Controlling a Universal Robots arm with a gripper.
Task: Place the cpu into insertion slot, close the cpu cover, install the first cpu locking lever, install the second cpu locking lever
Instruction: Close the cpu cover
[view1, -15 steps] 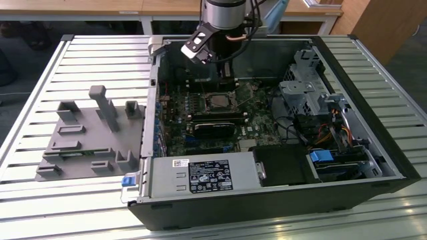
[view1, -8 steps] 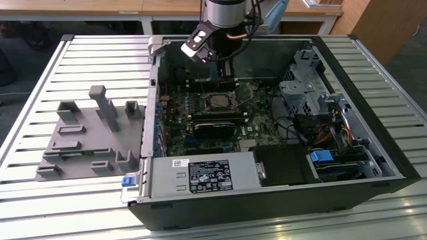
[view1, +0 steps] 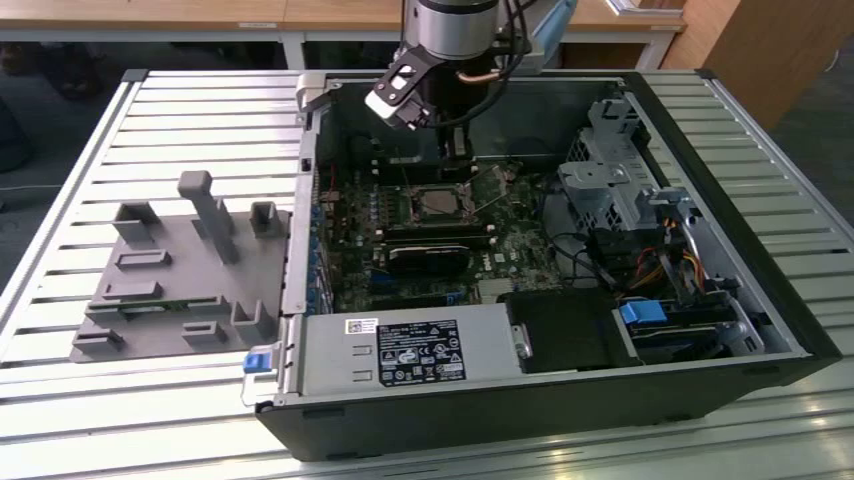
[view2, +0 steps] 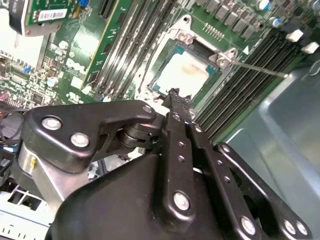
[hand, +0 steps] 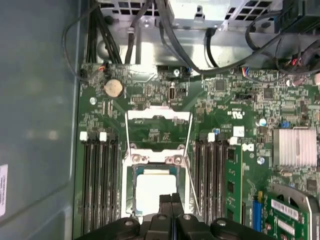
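the cpu (hand: 155, 192) lies flat inside the insertion slot (hand: 150, 160), its pale metal top facing up, with a thin green border around it. the cpu cover (hand: 159, 116) is not down on the chip: it stands lifted at the edge of the insertion slot that is far from the end effector (hand: 171, 197), and the green board shows through its square opening. two thin wire levers (hand: 192, 170) run along two opposite sides of the insertion slot, both raised and free. long black memory slots (hand: 100, 180) lie on both sides of the insertion slot. in both wrist views the end effector hangs just over the near edge of the insertion slot, fingers pressed together and holding nothing. in the exterior view the insertion slot sits in an open computer case (view1: 534, 400) on the table (view1: 134, 420).
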